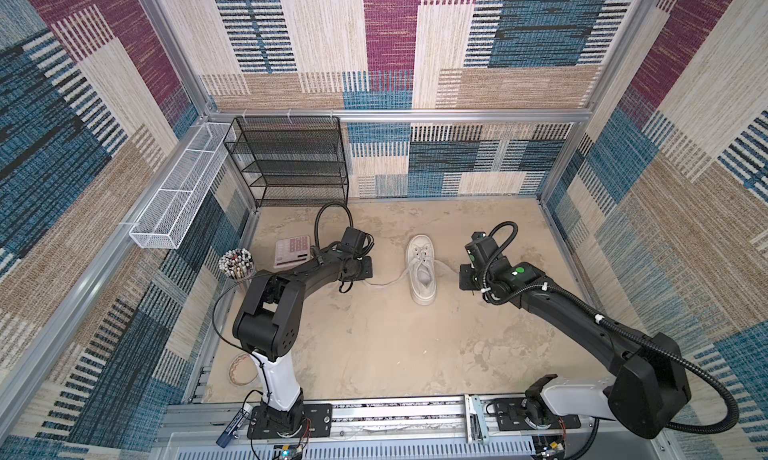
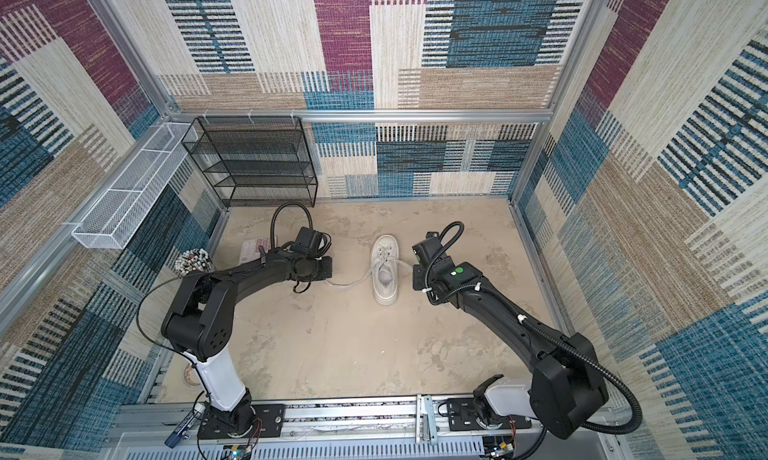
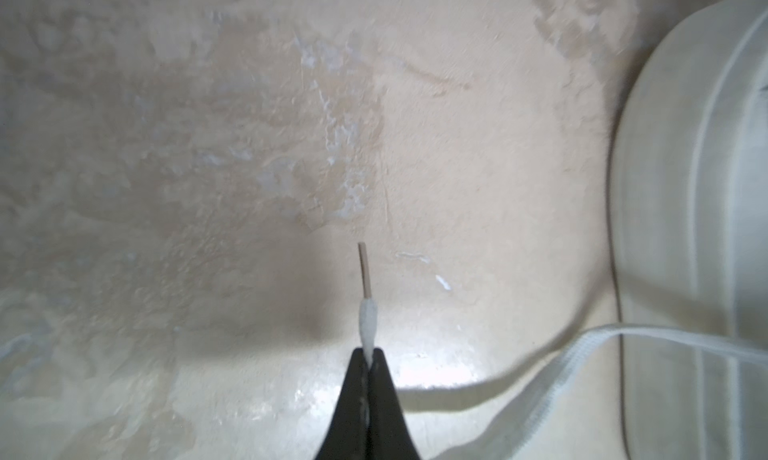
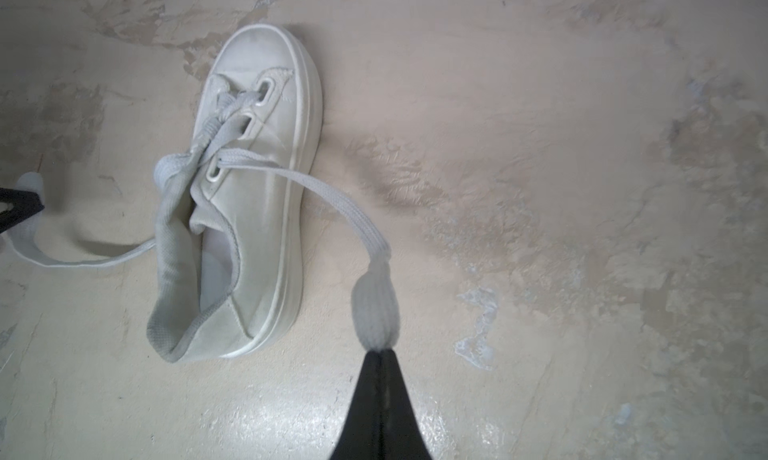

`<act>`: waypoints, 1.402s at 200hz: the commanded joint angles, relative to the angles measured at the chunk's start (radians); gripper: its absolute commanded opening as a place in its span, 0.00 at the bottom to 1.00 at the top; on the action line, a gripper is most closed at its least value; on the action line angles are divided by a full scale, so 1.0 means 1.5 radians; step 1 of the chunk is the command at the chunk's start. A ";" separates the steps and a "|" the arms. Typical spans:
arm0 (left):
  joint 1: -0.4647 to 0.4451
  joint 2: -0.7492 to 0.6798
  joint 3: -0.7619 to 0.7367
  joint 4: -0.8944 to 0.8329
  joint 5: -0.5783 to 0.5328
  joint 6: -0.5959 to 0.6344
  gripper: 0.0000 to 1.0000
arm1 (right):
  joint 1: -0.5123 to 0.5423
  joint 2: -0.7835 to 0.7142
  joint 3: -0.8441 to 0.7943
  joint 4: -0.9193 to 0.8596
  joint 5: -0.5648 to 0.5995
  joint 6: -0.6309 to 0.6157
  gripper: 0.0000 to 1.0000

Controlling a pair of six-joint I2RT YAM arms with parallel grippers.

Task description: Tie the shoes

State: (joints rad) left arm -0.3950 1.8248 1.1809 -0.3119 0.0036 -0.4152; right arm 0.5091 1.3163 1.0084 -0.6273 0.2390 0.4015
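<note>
Left wrist view first: the left tool is pinched closed right on the tip of the left lace, with the thin brownish aglet poking out past the fingertips. The lace sags in a slack loop over the beige tabletop and runs to the sneaker, which here is just a blurry white sole wall at the frame edge.

Right wrist view, same deal on the other side. The right tool is clamped closed on the bunched end of the right lace, which comes out of the eyelet nearest the ankle opening and crosses the sole edge to the tool. The laces criss-cross through the eyelets, but the shoe isn't tied yet.

In both top views the sneaker sits upright on its sole around the middle of the tabletop, between the two tools, with its toe toward the back wall.

Containers: a pen cup stuffed with pens stands at the tabletop's left edge, near a calculator. A black mesh shelf rack is in the back left corner. A white wire basket with divided compartments hangs on the left wall rail. Those two look empty. A tape roll lies flat by the left arm's base.
</note>
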 commanded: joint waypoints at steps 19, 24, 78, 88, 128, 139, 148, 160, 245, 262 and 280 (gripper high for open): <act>0.001 -0.047 0.008 -0.006 -0.007 0.024 0.00 | -0.011 0.010 0.067 0.038 -0.026 -0.037 0.00; 0.001 -0.053 0.008 -0.006 -0.008 0.024 0.00 | -0.012 0.013 0.075 0.051 -0.041 -0.040 0.00; 0.001 -0.102 0.001 0.002 -0.008 0.037 0.00 | -0.012 0.150 0.214 0.128 -0.214 -0.008 0.00; 0.001 -0.107 -0.004 0.005 -0.007 0.036 0.00 | -0.012 0.167 0.219 0.162 -0.249 0.023 0.00; 0.001 -0.124 -0.017 0.019 0.005 0.030 0.00 | -0.007 0.266 0.254 0.256 -0.347 0.118 0.00; 0.001 -0.127 -0.018 0.019 0.006 0.031 0.00 | 0.001 0.299 0.270 0.264 -0.355 0.129 0.00; 0.001 -0.132 -0.019 0.019 0.006 0.032 0.00 | 0.008 0.324 0.284 0.269 -0.357 0.132 0.00; 0.001 -0.137 -0.021 0.019 0.007 0.033 0.00 | 0.014 0.356 0.299 0.277 -0.365 0.141 0.01; 0.001 -0.164 -0.037 0.026 0.017 0.029 0.00 | 0.038 0.508 0.381 0.296 -0.371 0.140 0.27; 0.001 -0.169 -0.037 0.027 0.022 0.027 0.00 | 0.041 0.537 0.435 0.260 -0.378 0.121 0.53; 0.000 -0.174 -0.036 0.027 0.025 0.028 0.00 | 0.040 0.532 0.450 0.243 -0.354 0.112 0.63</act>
State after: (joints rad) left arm -0.3946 1.5799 1.1267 -0.2832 0.0322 -0.3859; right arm 0.5671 2.1212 1.6482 -0.2527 -0.3061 0.6025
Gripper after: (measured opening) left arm 0.049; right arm 0.586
